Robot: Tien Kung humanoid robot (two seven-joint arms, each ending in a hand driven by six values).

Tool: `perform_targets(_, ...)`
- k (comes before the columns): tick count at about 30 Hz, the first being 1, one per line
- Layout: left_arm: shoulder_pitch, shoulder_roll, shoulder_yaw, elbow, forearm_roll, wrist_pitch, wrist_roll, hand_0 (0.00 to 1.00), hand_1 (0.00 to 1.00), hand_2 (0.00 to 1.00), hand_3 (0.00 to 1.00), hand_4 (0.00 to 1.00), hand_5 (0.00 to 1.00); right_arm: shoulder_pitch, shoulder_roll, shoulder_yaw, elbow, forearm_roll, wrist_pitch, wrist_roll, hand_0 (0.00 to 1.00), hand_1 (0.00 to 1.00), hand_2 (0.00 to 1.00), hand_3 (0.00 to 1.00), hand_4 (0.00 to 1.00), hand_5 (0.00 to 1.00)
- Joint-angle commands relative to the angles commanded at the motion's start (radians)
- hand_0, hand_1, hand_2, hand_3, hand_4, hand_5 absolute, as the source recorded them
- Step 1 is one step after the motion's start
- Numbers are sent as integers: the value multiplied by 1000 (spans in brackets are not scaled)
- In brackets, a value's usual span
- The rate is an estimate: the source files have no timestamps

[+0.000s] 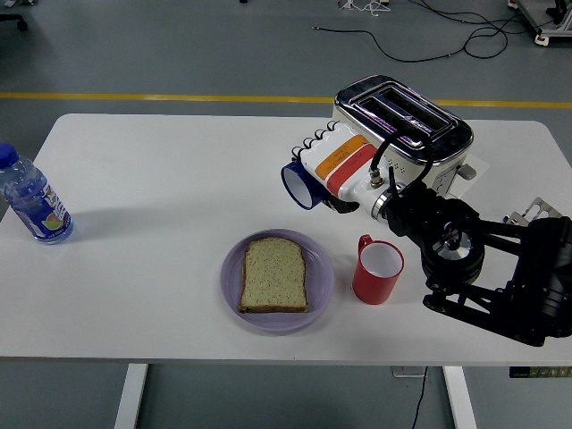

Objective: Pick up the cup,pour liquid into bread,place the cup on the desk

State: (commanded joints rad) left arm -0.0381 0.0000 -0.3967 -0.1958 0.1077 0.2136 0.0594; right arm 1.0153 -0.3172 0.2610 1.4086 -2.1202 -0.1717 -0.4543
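Head view is showing, at the far left of the white tabletop (161, 161), a clear water bottle (31, 198) with a blue cap standing upright; its contents are too hard to judge. Toward the middle, a lilac plate (277, 281) is carrying one slice of bread (274, 274) lying flat. Just right of the plate, a red cup (378, 269) is standing upright, its white inside looking empty. Above the plate's upper right, the right hand (335, 168) is gripping a blue cup (301, 185), fingers wrapped around it, holding it tipped on its side with the mouth facing left, clear of the tabletop. Behind the hand, a chrome toaster (402, 125) is sitting, and the black arm is reaching in from the right edge.
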Motion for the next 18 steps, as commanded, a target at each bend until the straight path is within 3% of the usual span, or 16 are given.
perform_targets(5, 1, 0, 1, 0, 4, 0, 0, 647, 663, 675, 521, 244, 849, -79, -4, 137, 30, 174, -42, 15, 397, 408, 562, 559, 604, 2)
perform_targets(11, 4, 0, 3, 1, 5, 0, 0, 647, 663, 676, 521, 244, 851, -183, -21, 263, 116, 413, -100, 5, 397, 407, 560, 558, 616, 2)
perform_targets(15, 7, 0, 4, 0, 6, -1, -1, 647, 663, 676, 521, 244, 851, -264, -31, 344, 186, 557, -174, -39, 397, 407, 560, 558, 616, 2)
perform_targets(18, 10, 0, 7, 0, 7, -1, -1, 646, 662, 677, 521, 244, 851, -352, -23, 435, 247, 595, -259, -71, 406, 401, 557, 556, 614, 2)
